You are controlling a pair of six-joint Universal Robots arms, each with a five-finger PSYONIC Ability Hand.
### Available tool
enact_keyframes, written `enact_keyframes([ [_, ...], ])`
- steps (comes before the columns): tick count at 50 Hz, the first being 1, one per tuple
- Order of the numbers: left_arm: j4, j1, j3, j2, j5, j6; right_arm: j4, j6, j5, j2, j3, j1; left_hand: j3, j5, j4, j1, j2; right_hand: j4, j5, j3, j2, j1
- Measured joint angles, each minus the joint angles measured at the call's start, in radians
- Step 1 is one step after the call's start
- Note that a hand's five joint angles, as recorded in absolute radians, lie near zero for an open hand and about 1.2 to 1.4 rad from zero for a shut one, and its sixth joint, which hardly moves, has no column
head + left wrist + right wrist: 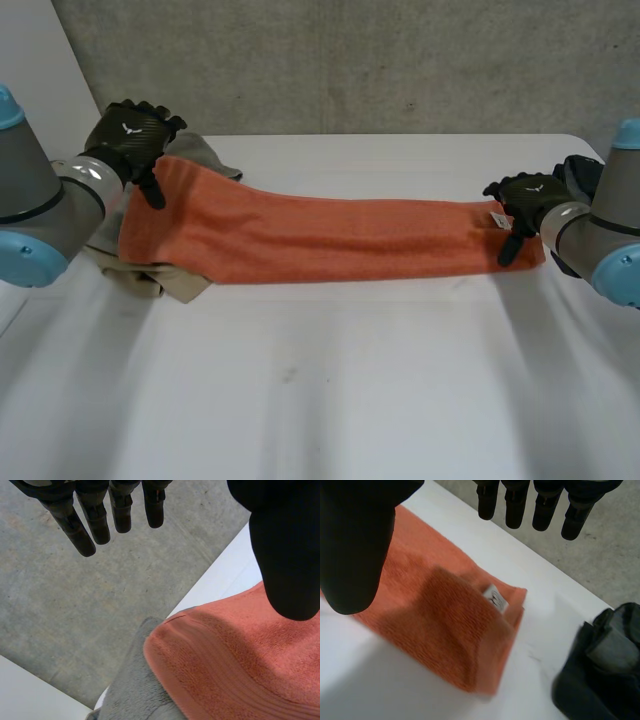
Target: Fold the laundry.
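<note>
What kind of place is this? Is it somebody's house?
Probably a robot lab or workshop, not a house. There is a bare concrete wall and a plain white table, and the robot's left arm and right arm are at the ends of an orange towel.

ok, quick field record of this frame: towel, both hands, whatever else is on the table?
towel: orange towel, stretched in a long band across the white table
label: white label at the towel's right end
left hand: open, at the towel's left end
right hand: open, at the towel's right end, near the label
under left end: grey cloth and beige cloth
beside right end: dark grey item, apart from the towel
</note>
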Motion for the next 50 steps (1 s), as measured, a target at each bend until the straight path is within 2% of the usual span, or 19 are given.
enact_keyframes([
  [13,0.022,-0.012,0.001,-0.014,-0.034,-0.013,-0.033,-0.049,0.038,0.058,-0.003,-0.032,0.000,0.000,0.000,0.000,0.000,0.024,0.025,0.037,0.033,0.006],
  [15,0.024,-0.011,0.002,-0.017,-0.034,-0.017,-0.044,-0.056,0.051,0.067,-0.003,-0.035,0.000,0.000,0.000,0.000,0.000,0.087,0.088,0.102,0.097,0.076],
  [20,0.028,-0.010,0.006,-0.025,-0.033,-0.022,-0.075,-0.070,0.078,0.083,-0.003,-0.039,0.000,0.000,0.000,0.000,0.000,0.365,0.349,0.372,0.368,0.357],
  [24,0.028,-0.010,0.011,-0.031,-0.033,-0.025,-0.105,-0.074,0.090,0.089,-0.003,-0.037,0.000,0.000,0.000,0.000,0.000,0.700,0.683,0.707,0.709,0.692],
  [28,0.028,-0.009,0.012,-0.034,-0.033,-0.025,-0.116,-0.078,0.092,0.083,-0.004,-0.030,0.000,0.000,0.000,0.000,0.000,0.945,0.926,0.950,0.950,0.895],
  [40,0.027,-0.004,0.010,-0.027,-0.037,-0.029,-0.073,-0.147,0.093,-0.009,0.051,-0.042,0.000,0.000,0.000,0.000,0.000,0.981,0.940,0.978,0.965,0.895],
  [50,0.024,-0.007,0.010,-0.016,-0.043,-0.057,-0.083,-0.255,0.094,-0.011,0.078,-0.172,0.000,0.000,0.000,0.000,0.000,0.982,0.940,0.978,0.965,0.895],
])
